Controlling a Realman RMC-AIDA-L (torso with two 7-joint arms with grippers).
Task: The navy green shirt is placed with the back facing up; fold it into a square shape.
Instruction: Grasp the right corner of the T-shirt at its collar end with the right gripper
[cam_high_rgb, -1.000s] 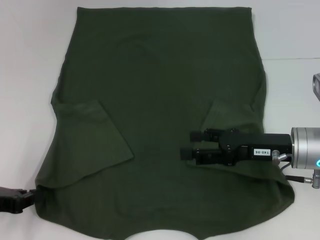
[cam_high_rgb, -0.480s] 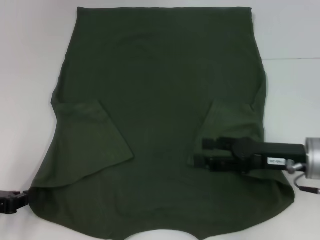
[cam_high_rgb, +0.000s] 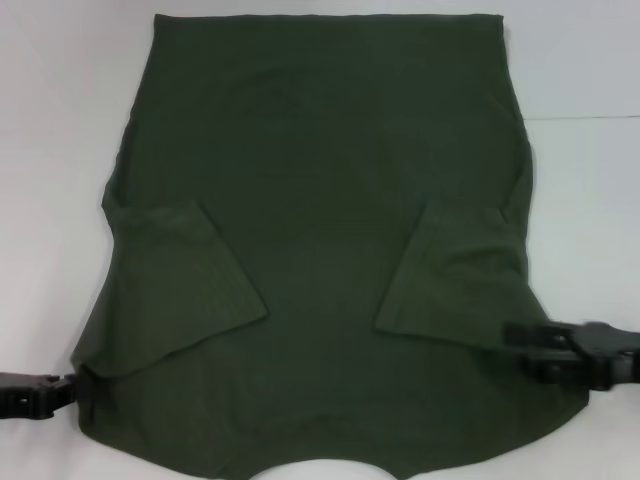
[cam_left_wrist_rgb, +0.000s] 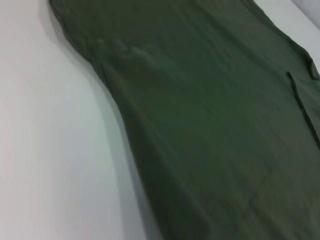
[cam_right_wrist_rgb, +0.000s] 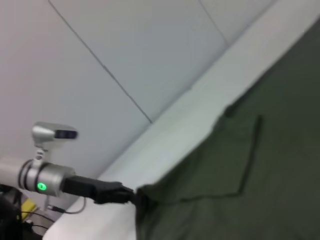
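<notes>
The navy green shirt (cam_high_rgb: 320, 200) lies flat on the white table, plain side up, collar toward me. Both sleeves are folded inward onto the body: the left sleeve (cam_high_rgb: 185, 285) and the right sleeve (cam_high_rgb: 455, 275). My right gripper (cam_high_rgb: 522, 352) hovers open at the shirt's right edge below that sleeve, holding nothing. My left gripper (cam_high_rgb: 68, 388) sits at the shirt's near left corner, touching the fabric edge. The right wrist view shows that left gripper (cam_right_wrist_rgb: 131, 195) against the shirt's corner (cam_right_wrist_rgb: 150, 200). Only shirt cloth (cam_left_wrist_rgb: 210, 125) and table fill the left wrist view.
White table (cam_high_rgb: 60, 150) surrounds the shirt on the left, right and far sides. A seam line (cam_high_rgb: 580, 117) crosses the table surface at the right. The left arm's silver wrist with a green light (cam_right_wrist_rgb: 42, 186) shows in the right wrist view.
My right gripper has pulled back to the right, off the folded right sleeve to the shirt's right edge. The left gripper has shifted only slightly at the near left corner.
</notes>
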